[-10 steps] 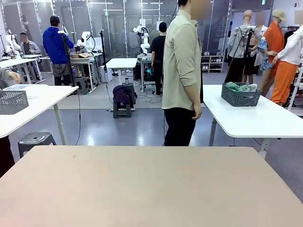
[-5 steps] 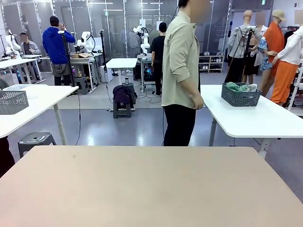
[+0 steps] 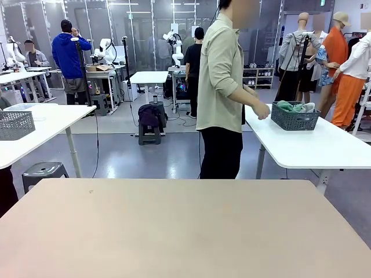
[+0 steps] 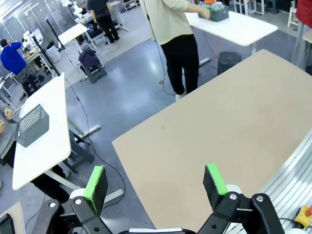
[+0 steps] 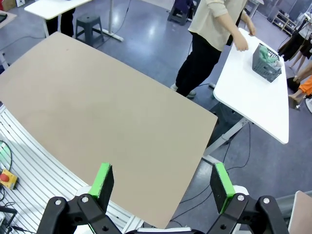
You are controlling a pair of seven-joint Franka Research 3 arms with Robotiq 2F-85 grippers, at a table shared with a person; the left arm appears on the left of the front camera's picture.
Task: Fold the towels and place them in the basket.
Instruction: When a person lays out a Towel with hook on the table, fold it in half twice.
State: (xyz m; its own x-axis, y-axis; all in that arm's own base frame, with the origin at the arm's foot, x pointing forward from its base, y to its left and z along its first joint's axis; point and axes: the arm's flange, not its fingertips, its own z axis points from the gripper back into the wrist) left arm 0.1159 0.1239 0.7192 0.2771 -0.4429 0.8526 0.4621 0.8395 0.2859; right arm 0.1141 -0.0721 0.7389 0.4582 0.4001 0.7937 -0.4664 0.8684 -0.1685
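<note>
The towels (image 3: 293, 106) lie as a crumpled sea-green heap in the dark mesh basket (image 3: 295, 120), which stands on a white bench (image 3: 313, 147) well apart from the robot's own, off to the right across a strip of floor. Nothing looks folded, so I judge the task barely begun: every towel is yet to be brought over, folded and laid in the basket. A person (image 3: 223, 87) stands between the two benches with one hand (image 3: 262, 110) stretched toward the basket, near it but not touching. The beige bench (image 3: 174, 231) in front of the robot is bare. Above it the left gripper (image 4: 155, 181) and the right gripper (image 5: 162, 180) hang with jaws wide apart, holding nothing. The floor gap and the person stand in the way. A paler mesh basket (image 3: 15, 124) on a far-left table is no part of this.
</note>
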